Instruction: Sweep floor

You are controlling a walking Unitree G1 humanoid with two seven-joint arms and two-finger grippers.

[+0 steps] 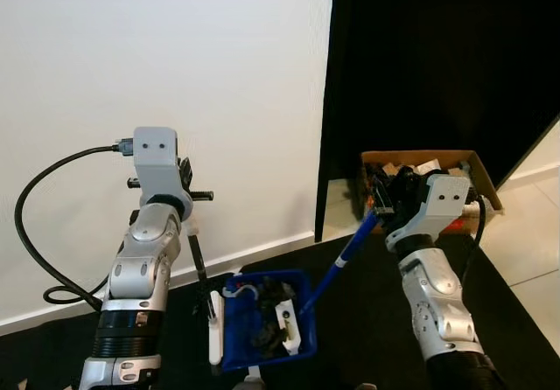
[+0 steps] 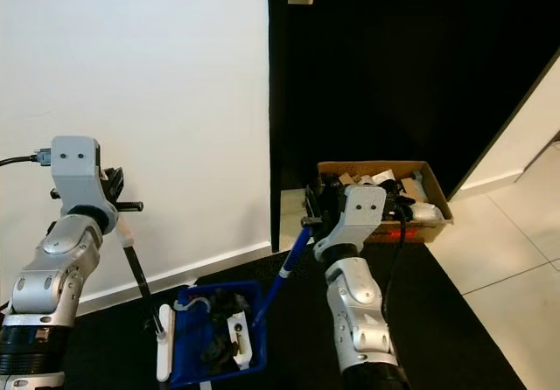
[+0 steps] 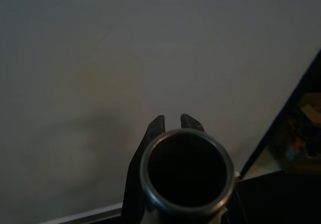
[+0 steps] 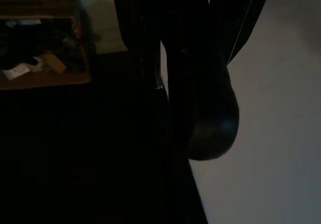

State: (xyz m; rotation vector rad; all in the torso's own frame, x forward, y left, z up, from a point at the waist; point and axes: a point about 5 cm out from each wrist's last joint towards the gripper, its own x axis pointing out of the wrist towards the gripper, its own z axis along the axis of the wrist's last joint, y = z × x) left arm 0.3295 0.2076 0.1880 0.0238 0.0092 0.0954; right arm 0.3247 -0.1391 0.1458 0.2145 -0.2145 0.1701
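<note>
In the left eye view, your left end effector [image 1: 185, 180] is raised in front of the white wall [image 1: 175, 84], clamped on a thin black handle [image 1: 198, 259] that slants down to the blue dustpan [image 1: 262, 324]. The dustpan sits on the dark floor [image 1: 367, 302] between your two arms, loaded with black and white scraps. Your right end effector [image 1: 389, 202] pinches the top of the dustpan's blue handle [image 1: 346, 263], whose lower end reaches the dustpan's right edge. Just behind that arm a cardboard box [image 1: 477, 167] full of clutter stands against the black panel [image 1: 437, 58].

In the right eye view you get the same layout, with pale tiles [image 2: 516, 250] to the right of the dark floor.

In your left wrist view, a round tube end [image 3: 186, 170] sits between the black fingers [image 3: 155, 128], facing the wall.

Your right wrist view is very dark: a rounded handle end [image 4: 213, 123], the box at one edge.
</note>
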